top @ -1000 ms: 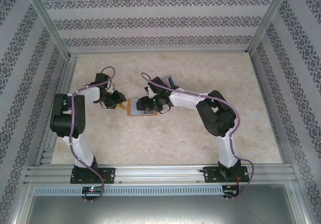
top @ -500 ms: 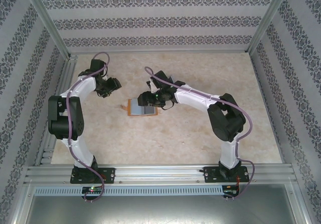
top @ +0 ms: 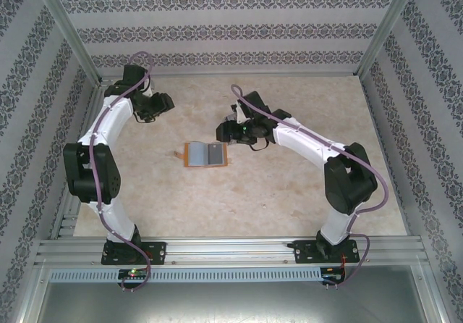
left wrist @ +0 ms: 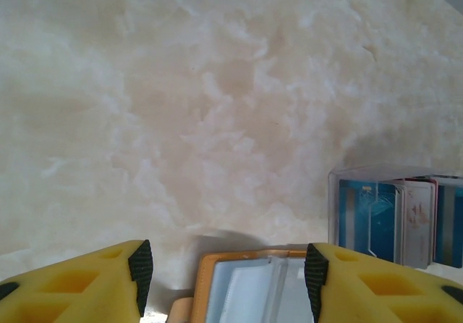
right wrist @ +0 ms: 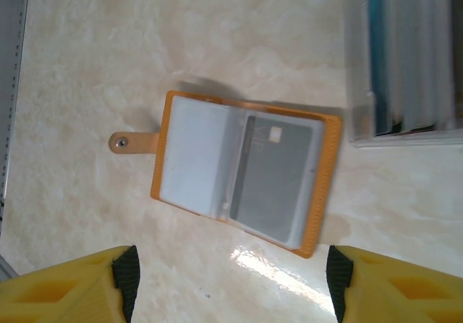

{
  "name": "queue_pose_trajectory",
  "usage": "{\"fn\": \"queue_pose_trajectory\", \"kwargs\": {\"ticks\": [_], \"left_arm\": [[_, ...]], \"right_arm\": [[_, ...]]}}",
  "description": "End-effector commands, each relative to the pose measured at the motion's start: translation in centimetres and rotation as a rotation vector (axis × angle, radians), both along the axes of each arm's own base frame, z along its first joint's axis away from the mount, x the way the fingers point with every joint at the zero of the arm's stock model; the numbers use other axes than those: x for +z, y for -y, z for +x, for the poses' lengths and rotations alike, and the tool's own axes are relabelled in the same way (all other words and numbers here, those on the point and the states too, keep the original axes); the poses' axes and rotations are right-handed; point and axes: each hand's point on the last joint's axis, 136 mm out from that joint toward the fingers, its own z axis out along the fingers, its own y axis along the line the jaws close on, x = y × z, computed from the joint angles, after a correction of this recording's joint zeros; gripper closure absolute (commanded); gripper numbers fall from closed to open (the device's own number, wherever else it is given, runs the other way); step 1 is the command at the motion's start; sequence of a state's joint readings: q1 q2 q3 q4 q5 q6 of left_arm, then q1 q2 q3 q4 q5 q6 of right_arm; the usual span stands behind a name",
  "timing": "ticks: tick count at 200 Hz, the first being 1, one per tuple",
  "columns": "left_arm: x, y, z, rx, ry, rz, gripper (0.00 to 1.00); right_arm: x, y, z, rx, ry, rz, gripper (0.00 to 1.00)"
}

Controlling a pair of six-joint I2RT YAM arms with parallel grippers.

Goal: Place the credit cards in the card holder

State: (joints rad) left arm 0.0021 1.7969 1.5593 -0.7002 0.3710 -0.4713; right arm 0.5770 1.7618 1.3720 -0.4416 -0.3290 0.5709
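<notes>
The orange-brown card holder lies open and flat on the marble table. In the right wrist view the card holder has a grey credit card in its right clear sleeve, and its left sleeve looks blank. More credit cards, blue and pinkish, stand on edge in a clear box. My left gripper hangs open at the far left, well away from the holder, with nothing between its fingers. Just beyond the holder's right end, my right gripper is also open and empty.
The holder's snap strap sticks out flat from its left side. A metal frame rail runs along the table's front edge, and patterned walls close in the other sides. Bare marble stretches in front of the holder.
My left gripper let go at the holder's left edge, opened, and pulled up and toward the back of the table. The right arm drew away up and right. The holder stays open with the grey card inside.
</notes>
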Motion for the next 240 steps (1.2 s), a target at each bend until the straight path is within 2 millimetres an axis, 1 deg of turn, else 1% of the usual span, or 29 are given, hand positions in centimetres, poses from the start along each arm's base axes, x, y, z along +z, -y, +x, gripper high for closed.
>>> {"fn": "queue_pose_trajectory", "kwargs": {"ticks": [1, 26, 45, 79, 100, 126, 141, 162, 168, 185, 206, 223, 240], "left_arm": [[1.0, 0.6, 0.3, 0.007, 0.068, -0.076, 0.4], [1.5, 1.3, 0.7, -0.007, 0.107, -0.115, 0.4], [1.7, 1.8, 0.9, -0.04, 0.125, -0.126, 0.4], [1.6, 3.0, 0.8, -0.095, 0.125, -0.16, 0.4], [1.2, 3.6, 0.8, -0.126, 0.1, -0.164, 0.4], [0.8, 3.9, 0.6, -0.169, 0.083, -0.148, 0.4], [0.7, 3.5, 0.3, -0.175, 0.064, -0.116, 0.4], [1.5, 3.2, 0.2, -0.177, 0.071, -0.093, 0.4], [1.7, 3.2, 0.2, -0.176, 0.075, -0.092, 0.4], [1.9, 3.1, 0.0, -0.171, 0.077, -0.085, 0.4], [2.1, 3.1, 0.0, -0.171, 0.075, -0.079, 0.4], [1.9, 2.9, 0.0, -0.157, 0.064, -0.077, 0.4], [1.9, 3.3, 0.1, -0.156, 0.058, -0.106, 0.4]], "right_arm": [[2.1, 2.2, 1.2, -0.043, 0.064, -0.016, 0.29], [3.9, 3.8, 2.4, -0.07, 0.088, -0.008, 0.29], [4.4, 5.7, 3.6, -0.114, 0.095, -0.037, 0.29], [3.9, 8.9, 5.7, -0.198, 0.057, -0.047, 0.29], [2.9, 10.0, 7.0, -0.204, 0.015, -0.071, 0.29], [1.5, 9.6, 8.6, -0.156, -0.045, -0.098, 0.29], [0.6, 9.4, 9.3, -0.13, -0.077, -0.13, 0.29], [-1.0, 9.2, 10.1, -0.11, -0.118, -0.164, 0.29], [-1.0, 9.1, 10.4, -0.104, -0.121, -0.165, 0.29], [-2.0, 9.0, 11.0, -0.097, -0.137, -0.185, 0.29], [-2.6, 8.4, 11.4, -0.081, -0.154, -0.179, 0.29], [-3.1, 7.7, 11.6, -0.073, -0.166, -0.159, 0.29], [-3.5, 7.1, 11.7, -0.058, -0.183, -0.155, 0.29]]}}
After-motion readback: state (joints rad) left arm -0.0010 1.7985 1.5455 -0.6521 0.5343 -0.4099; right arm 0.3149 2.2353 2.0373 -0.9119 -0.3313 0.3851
